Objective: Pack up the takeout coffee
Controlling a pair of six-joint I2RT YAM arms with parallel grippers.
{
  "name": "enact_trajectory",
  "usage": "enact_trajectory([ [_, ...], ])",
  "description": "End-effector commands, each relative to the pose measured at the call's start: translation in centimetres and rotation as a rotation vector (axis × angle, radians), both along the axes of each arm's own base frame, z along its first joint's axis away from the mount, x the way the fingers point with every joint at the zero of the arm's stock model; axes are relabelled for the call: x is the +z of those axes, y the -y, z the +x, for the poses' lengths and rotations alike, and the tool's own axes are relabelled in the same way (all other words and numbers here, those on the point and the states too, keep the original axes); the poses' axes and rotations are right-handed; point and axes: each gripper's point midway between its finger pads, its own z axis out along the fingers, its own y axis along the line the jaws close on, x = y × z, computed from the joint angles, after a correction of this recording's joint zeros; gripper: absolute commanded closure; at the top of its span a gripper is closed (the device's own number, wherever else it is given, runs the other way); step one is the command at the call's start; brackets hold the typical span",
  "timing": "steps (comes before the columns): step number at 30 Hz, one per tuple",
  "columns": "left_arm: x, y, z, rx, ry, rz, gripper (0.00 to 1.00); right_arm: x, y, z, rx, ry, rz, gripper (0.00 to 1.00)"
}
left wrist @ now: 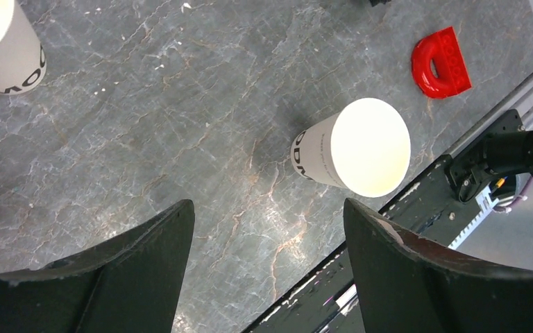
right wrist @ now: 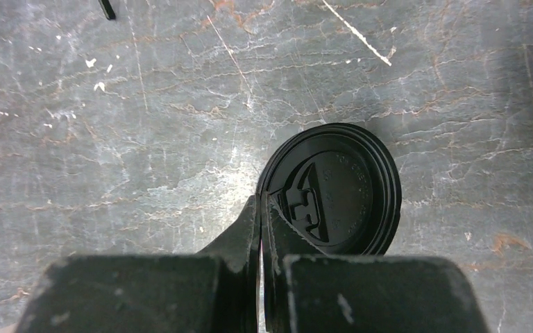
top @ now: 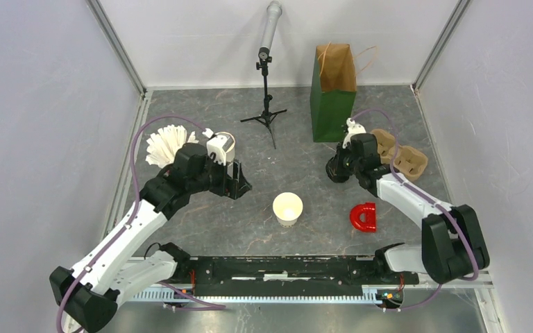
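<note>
A cream paper takeout coffee cup point(top: 288, 208) stands upright and lidless in the middle of the table; the left wrist view also shows this cup point(left wrist: 350, 147). Its round black lid point(right wrist: 340, 187) is at the right, a dark shape point(top: 334, 171) in the top view. My right gripper point(right wrist: 260, 205) is shut on the lid's rim, low over the table, in front of the green paper bag point(top: 333, 94). My left gripper point(top: 239, 183) hangs open left of the cup, with nothing between its fingers point(left wrist: 159, 243).
A second lidless cream cup point(top: 223, 147) stands by the left arm, next to a red cup of white sticks point(top: 166, 144). A brown cup carrier point(top: 401, 157) lies right of the bag. A red U-shaped piece point(top: 364, 217) lies front right. A tripod point(top: 266, 104) stands at the back.
</note>
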Motion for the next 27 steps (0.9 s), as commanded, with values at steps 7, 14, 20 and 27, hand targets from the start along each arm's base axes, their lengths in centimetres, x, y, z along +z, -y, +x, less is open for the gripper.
enact_trajectory([
  [7,4.9,4.2,2.1,-0.020,0.037,-0.089,0.21,6.3,0.7,0.6,-0.043,0.138,0.017,1.00],
  [14,5.3,9.0,4.1,-0.068,0.037,-0.048,0.22,5.9,1.7,0.7,-0.061,0.136,-0.049,1.00],
  [20,5.5,9.5,5.2,-0.051,0.067,-0.057,0.23,3.4,1.8,1.2,0.003,0.111,-0.199,0.92],
  [27,5.2,7.4,4.4,-0.039,0.111,-0.001,0.22,0.7,5.0,1.4,-0.148,0.041,-0.347,0.77],
])
